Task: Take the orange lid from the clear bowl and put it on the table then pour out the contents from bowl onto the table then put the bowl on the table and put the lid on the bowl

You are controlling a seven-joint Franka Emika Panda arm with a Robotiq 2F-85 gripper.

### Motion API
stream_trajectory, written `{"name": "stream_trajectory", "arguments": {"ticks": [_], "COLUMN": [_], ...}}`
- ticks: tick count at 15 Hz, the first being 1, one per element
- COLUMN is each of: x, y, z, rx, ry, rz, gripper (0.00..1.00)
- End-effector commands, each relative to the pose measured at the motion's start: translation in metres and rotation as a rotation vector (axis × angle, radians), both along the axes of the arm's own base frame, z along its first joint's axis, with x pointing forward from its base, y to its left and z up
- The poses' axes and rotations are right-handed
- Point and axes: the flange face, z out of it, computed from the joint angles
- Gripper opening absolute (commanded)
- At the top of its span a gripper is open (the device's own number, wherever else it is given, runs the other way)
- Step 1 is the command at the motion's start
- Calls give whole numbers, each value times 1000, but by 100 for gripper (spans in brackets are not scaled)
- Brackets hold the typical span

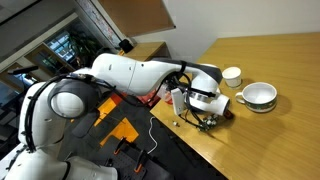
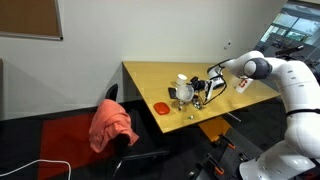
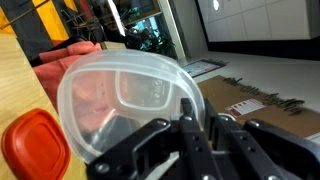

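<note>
— Bowl status?
— Clear bowl (image 3: 125, 95) is in the gripper (image 3: 197, 128). Wrist view: jaws narrow, pinched on the bowl's rim, black fingers (image 3: 150, 150) at its lower edge. Mouth of the bowl faces the wrist cam, so it's tipped, not upright.
— Where abt on the table?
— Over the wooden table (image 2: 150, 80), seen best in one exterior view. It doesn't touch the top but hangs well above it.
— Orange lid?
— Orange lid (image 2: 161, 107) is off the bowl, lying flat on the table, just left of the bowl and apart from it. Wrist view has it at bottom left, beside the bowl's wall.
— Contents?
— Too small to call. Bowl looks see-thru w/ nothing obvious inside, but the pics are too coarse to say for sure.
— Other stuff nearby?
— In an exterior view, small white cup (image 1: 231, 75) and green-rimmed white bowl (image 1: 258, 96) stand upright on the table, right of the gripper, close to each other, apart from the clear bowl. Red cloth (image 2: 112, 125) is heaped on a chair (image 2: 135, 155) left of the table.
— Arm?
— White arm (image 1: 135, 72) reaches in from the left, wrist bent twd the bowl.
</note>
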Motion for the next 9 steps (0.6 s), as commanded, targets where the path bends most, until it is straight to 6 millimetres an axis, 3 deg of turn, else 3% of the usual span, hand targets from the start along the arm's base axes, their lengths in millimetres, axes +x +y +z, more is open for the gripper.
{"name": "stream_trajectory", "arguments": {"ticks": [1,4,5,9], "x": [0,0,0,12], "y": [-1,0,0,20], "z": [-1,-1,-1,22], "rx": [1,1,1,-51], "ry": [1,1,1,-38], "rz": [1,1,1,46], "gripper": [14,14,4,4]}}
